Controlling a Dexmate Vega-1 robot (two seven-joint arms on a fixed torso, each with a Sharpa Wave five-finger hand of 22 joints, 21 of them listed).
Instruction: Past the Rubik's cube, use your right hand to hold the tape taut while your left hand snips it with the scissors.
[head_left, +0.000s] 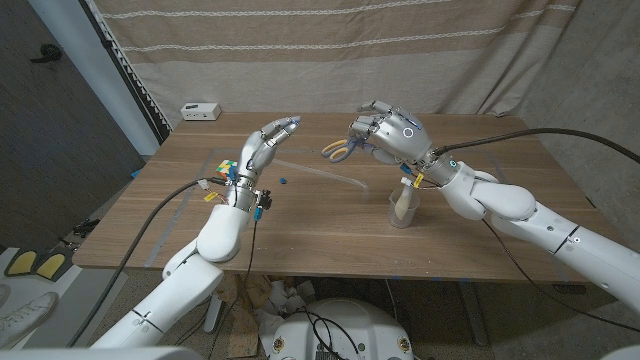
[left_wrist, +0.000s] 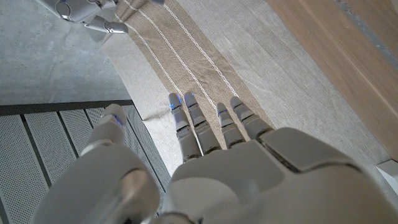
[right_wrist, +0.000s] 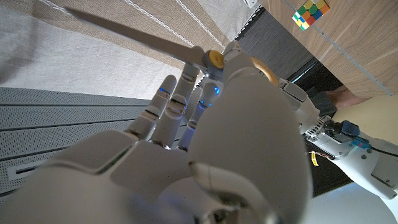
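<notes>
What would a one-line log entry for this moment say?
left hand: raised, fingers apart, holds nothing | right hand: grips scissors above table | Rubik's cube: on table beside left hand

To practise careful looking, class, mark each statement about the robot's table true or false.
1. The right hand holds the scissors. True.
2. The left hand grips the tape. False: it is raised above the table, fingers apart, holding nothing.
3. The cube lies on the table by the left hand. True.
4. The white box stands at the table's near edge. False: it stands at the far left corner.
</notes>
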